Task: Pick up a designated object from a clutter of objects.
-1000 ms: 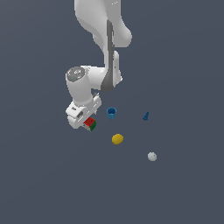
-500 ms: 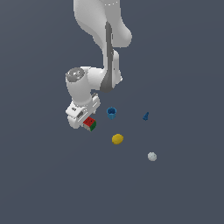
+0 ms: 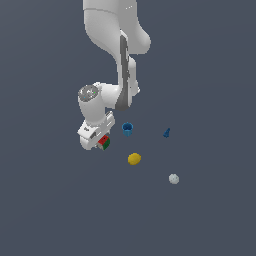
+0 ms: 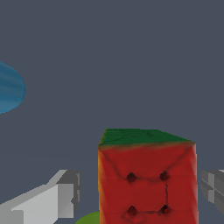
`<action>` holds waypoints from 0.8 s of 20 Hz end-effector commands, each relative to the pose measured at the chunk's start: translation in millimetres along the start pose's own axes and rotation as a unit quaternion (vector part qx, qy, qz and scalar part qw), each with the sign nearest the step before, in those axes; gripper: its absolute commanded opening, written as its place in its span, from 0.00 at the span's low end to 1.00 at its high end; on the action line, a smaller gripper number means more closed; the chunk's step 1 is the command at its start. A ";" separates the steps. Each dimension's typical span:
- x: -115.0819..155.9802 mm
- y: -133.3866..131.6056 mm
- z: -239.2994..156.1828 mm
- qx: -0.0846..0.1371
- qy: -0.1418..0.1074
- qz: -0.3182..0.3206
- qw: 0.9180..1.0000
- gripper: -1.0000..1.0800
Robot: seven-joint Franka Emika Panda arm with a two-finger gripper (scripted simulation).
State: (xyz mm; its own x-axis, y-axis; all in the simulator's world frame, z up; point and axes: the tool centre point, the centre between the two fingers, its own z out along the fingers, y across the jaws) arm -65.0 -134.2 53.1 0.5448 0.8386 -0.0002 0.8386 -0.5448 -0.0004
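Straddling the cube (image 4: 146, 177), the gripper (image 4: 142, 192) has one finger (image 4: 65, 194) on each side of it, and a visible gap remains between each finger and the red face, so the jaws stand spread and nothing is clasped yet. In the exterior view the cube (image 3: 104, 142) sits low beside the hand, with the blue cup (image 3: 127, 129) just beside and the yellow lump (image 3: 134, 159), the blue cone (image 3: 166, 132) and the whitish ball (image 3: 173, 179) well apart. The approach looks nearly done (whether the cube rests on the floor is unclear); closing and lifting remain.
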 end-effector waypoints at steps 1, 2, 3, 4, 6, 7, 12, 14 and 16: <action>0.0 -0.2 10.4 0.000 0.000 -0.001 1.000 0.96; 0.0 -0.1 13.3 0.000 0.000 -0.001 1.000 0.96; -0.1 0.0 15.7 0.000 0.000 -0.001 1.000 0.96; -0.2 0.1 17.6 0.000 0.000 -0.001 1.000 0.96; 0.1 0.2 19.6 0.000 0.000 -0.001 1.000 0.96; 0.1 0.2 19.9 0.000 0.000 -0.001 1.000 0.96; 0.1 0.2 19.9 0.000 0.000 -0.001 1.000 0.00; 0.1 0.2 19.9 0.000 0.000 -0.001 1.000 0.00; 0.1 0.2 19.9 0.000 0.000 -0.001 1.000 0.00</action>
State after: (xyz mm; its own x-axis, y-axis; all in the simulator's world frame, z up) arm -64.3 -134.8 34.2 0.5439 0.8392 0.0005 0.8392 -0.5439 0.0017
